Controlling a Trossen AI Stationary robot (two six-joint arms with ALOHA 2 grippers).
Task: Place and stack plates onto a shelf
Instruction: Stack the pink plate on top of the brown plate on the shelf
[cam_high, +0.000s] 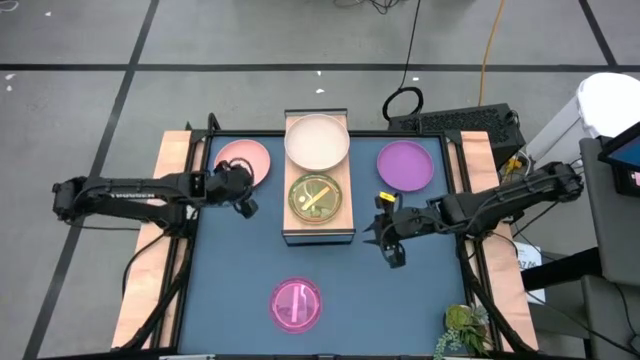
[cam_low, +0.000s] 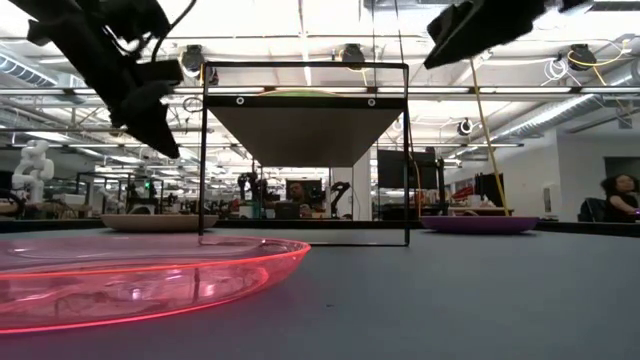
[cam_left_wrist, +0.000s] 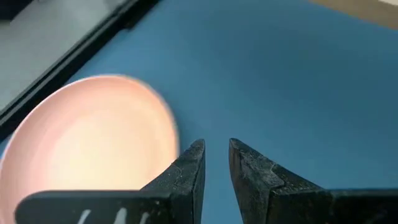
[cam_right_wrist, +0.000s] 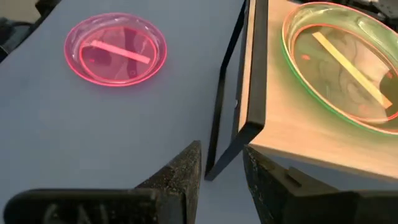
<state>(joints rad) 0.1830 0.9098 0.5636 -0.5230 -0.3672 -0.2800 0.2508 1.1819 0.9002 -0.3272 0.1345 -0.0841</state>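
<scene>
The shelf is a light-wood board on a thin black frame, standing mid-table. A cream plate rests on its far end. On its near end sits a green translucent plate, with an orange rim showing inside it. The salmon plate, purple plate and magenta plate lie flat on the table. My left gripper hovers open beside the salmon plate. My right gripper hovers open off the shelf's near right corner. Teal and pale blue-white plates are out of view.
Wooden side boards flank the blue table top. A green plant sits at the near right corner. Bare blue surface lies between the magenta plate and the shelf. In the low view the shelf board stands raised above the table.
</scene>
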